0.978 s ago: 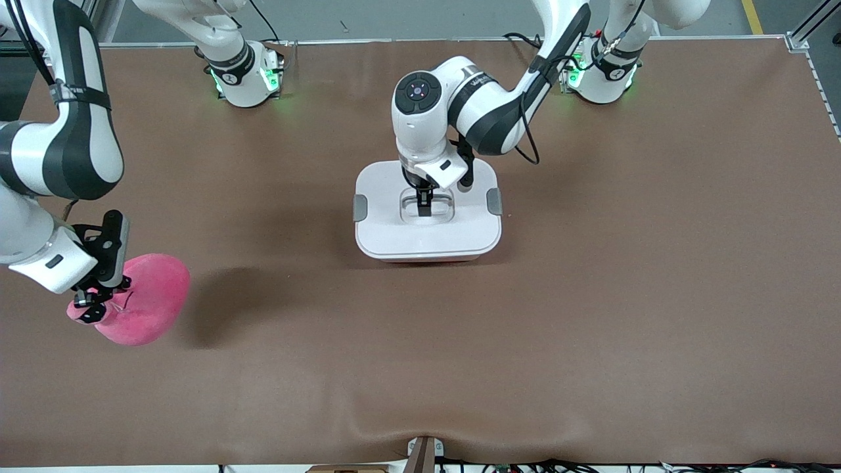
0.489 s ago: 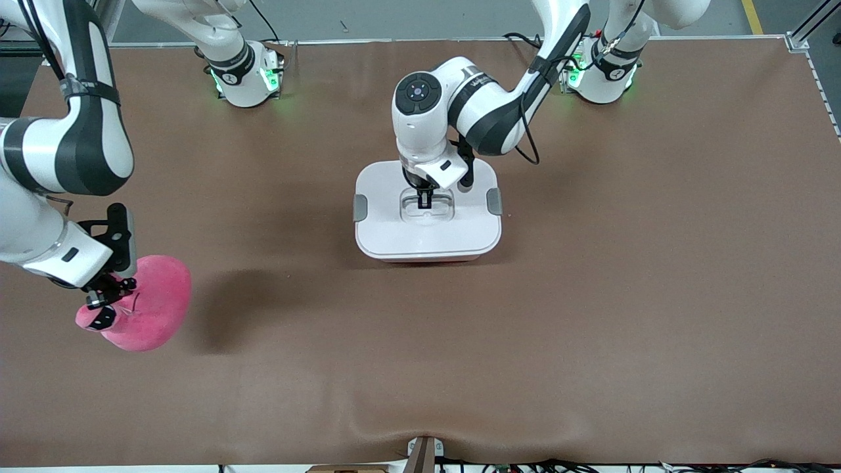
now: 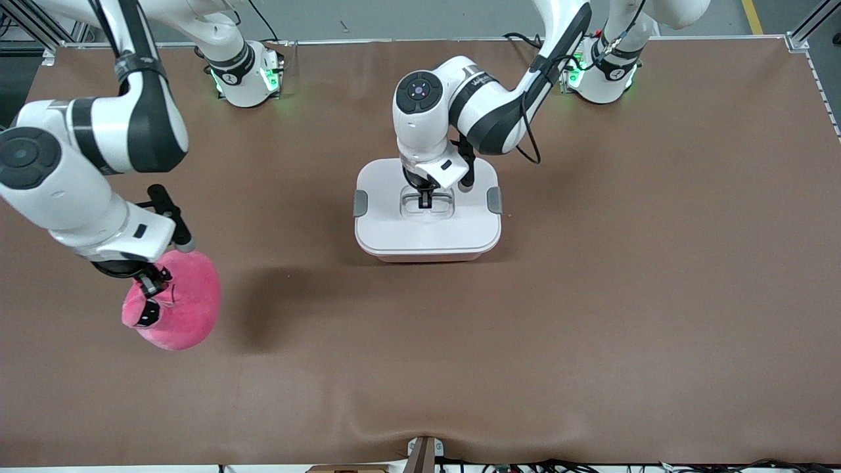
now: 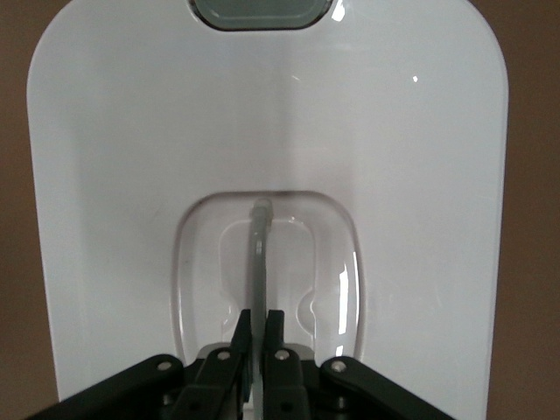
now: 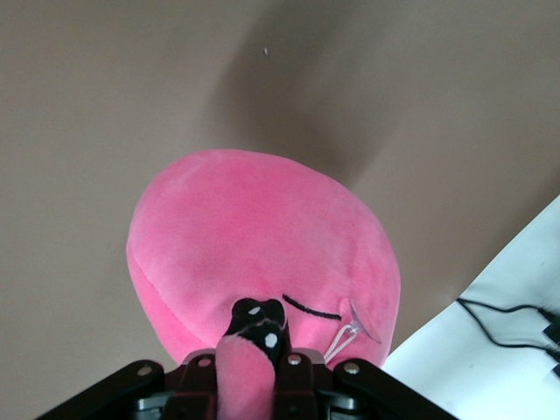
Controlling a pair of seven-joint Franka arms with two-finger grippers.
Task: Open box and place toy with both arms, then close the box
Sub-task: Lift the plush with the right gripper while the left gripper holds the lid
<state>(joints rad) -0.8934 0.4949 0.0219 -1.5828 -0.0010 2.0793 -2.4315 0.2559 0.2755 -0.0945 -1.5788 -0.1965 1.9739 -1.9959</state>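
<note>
The box (image 3: 394, 233) stands mid-table with its white lid (image 4: 131, 175) on and a grey clip (image 3: 360, 203) at each end. My left gripper (image 3: 426, 197) is down in the lid's recess, shut on the clear handle (image 4: 258, 254), which runs up between the two fingers of the left gripper (image 4: 259, 319). The hot-pink toy (image 3: 187, 305) hangs above the table toward the right arm's end, its shadow thrown to one side. My right gripper (image 3: 150, 299) is shut on a small pink-and-black flap of the toy (image 5: 262, 245), clamped in the right gripper (image 5: 258, 337).
Brown mat (image 3: 591, 295) covers the table. Both arm bases (image 3: 246, 79) with green lights stand along the edge farthest from the front camera. A small bracket (image 3: 424, 453) and cables sit at the nearest edge. A white surface with cables (image 5: 499, 341) shows past the table edge.
My left gripper has closed on the lid's handle. My right arm has swung round and carried the toy a little toward the table's middle.
</note>
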